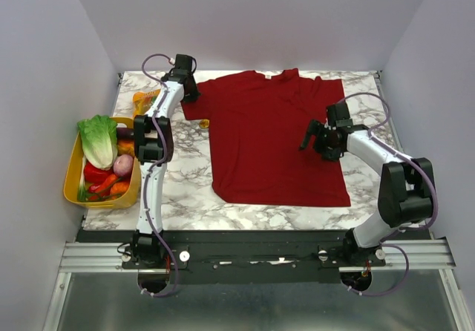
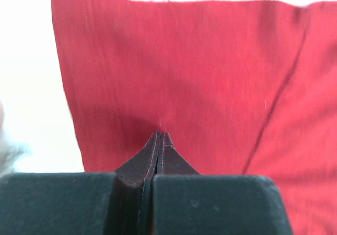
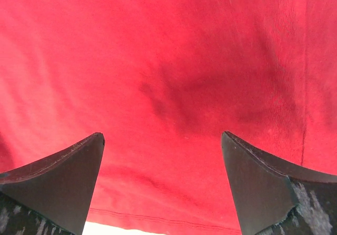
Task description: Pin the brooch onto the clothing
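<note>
Left gripper: the black two-finger left gripper has its fingers pressed flat together with nothing showing between them. It sits at the far left of the table, tips aimed at the shirt's left sleeve. Whether the tips touch the cloth I cannot tell.
Right gripper: the black two-finger right gripper has its fingers spread wide and grips nothing. It hangs over the right side of the shirt, with only red cloth between the fingers.
Counts: two grippers, one shirt, one brooch, one packet, one basket.
Basket: a yellow plastic basket stands at the table's left edge, holding a green lettuce and other vegetables.
Packet: an orange snack packet lies beyond the basket, beside the left arm.
Brooch: the tiny round yellow-gold brooch lies on the white marble-patterned table, just beside the shirt's left edge and below the left sleeve. It is too small to tell its facing.
Shirt: the dark red short-sleeved T-shirt lies spread flat. Its collar points to the far edge and its hem to the arms, so the long axis runs near to far.
</note>
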`<action>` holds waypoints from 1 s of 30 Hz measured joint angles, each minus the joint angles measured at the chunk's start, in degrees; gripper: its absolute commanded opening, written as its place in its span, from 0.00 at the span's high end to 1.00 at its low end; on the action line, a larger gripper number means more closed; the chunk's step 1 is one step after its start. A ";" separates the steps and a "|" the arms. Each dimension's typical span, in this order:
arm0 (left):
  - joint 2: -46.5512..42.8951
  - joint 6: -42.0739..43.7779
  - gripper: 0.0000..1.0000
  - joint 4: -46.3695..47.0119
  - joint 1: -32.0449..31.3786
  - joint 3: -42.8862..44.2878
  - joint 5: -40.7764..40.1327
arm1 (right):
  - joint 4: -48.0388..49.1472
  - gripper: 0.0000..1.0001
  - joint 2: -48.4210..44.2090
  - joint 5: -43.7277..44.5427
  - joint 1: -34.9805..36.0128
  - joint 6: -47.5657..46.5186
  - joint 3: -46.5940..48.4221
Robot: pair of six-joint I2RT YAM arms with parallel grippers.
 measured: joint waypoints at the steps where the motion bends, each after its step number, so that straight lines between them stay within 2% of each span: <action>1: -1.90 0.17 1.00 0.52 -0.15 -2.78 0.17 | -0.13 0.00 -0.50 0.39 0.00 -0.15 0.85; 9: -24.74 0.48 1.00 8.31 -3.54 -27.98 1.14 | -0.74 0.02 -0.98 4.85 -0.07 -0.31 13.00; 12: -31.30 0.46 1.00 11.02 -6.32 -35.63 1.27 | -0.68 0.06 1.60 6.60 -0.74 -0.24 18.56; 15: -36.26 0.48 1.00 13.35 -10.45 -43.71 1.44 | -0.72 0.29 6.64 7.37 -3.54 0.28 24.28; 16: -37.09 0.48 1.00 13.46 -11.56 -45.79 1.53 | -0.66 0.54 9.05 7.48 -4.00 0.46 26.23; 19: -39.43 0.46 1.00 14.73 -15.45 -53.18 2.40 | -1.38 1.00 13.97 7.37 -8.07 0.66 30.32; 25: -44.28 -0.31 1.00 15.96 -21.31 -66.14 3.76 | -4.87 0.99 26.34 7.21 -11.26 1.66 44.59; 30: -47.84 -1.70 1.00 17.57 -25.77 -72.30 3.85 | -9.88 1.00 34.25 7.72 -11.08 1.03 55.25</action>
